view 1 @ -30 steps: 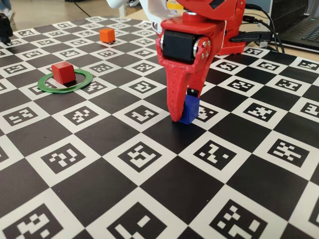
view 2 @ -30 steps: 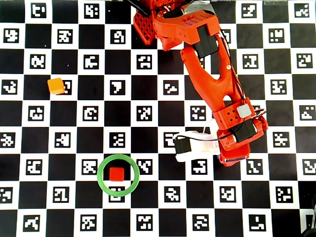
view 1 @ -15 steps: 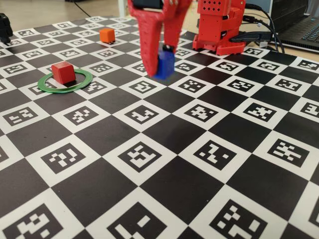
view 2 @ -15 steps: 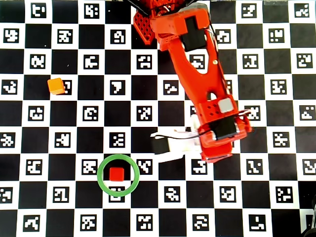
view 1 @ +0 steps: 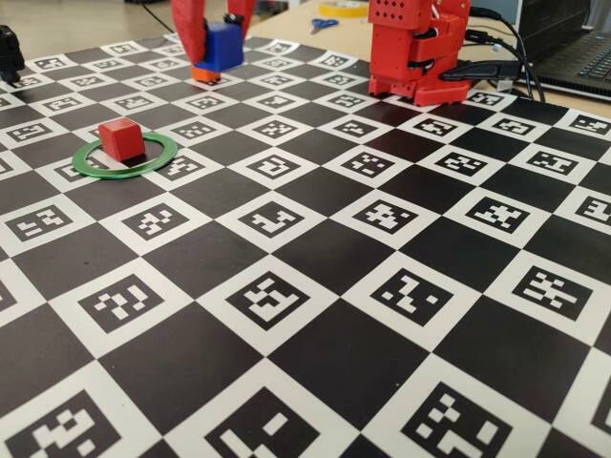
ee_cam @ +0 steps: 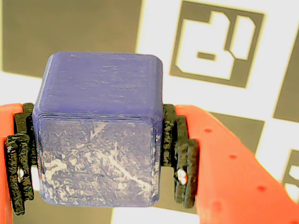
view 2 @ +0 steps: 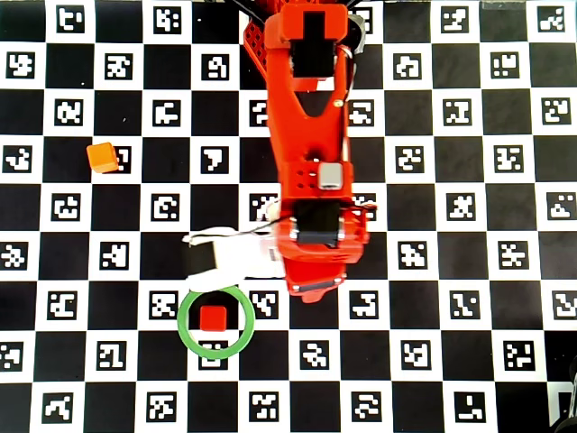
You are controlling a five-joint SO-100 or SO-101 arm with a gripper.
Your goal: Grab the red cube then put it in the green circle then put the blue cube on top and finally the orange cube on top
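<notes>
- Our claw [ee_cam: 100,154] is clenched on the blue cube [ee_cam: 98,135], black pads [ee_cam: 180,154] pressing both its sides; in the fixed view the cube hangs at upper left, clear of the checkered surface [view 1: 382,286].
- The red cube [view 1: 121,138] sits inside the green circle [view 1: 162,156] at left.
- The orange cube [view 2: 102,157] lies at the overhead view's left, well apart from the ring.

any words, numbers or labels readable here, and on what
None: no words, numbers or brands can be read.
The board carries only square black-and-white marker patterns, not text.
The blue cube, red cube and orange cube are unmarked.
</notes>
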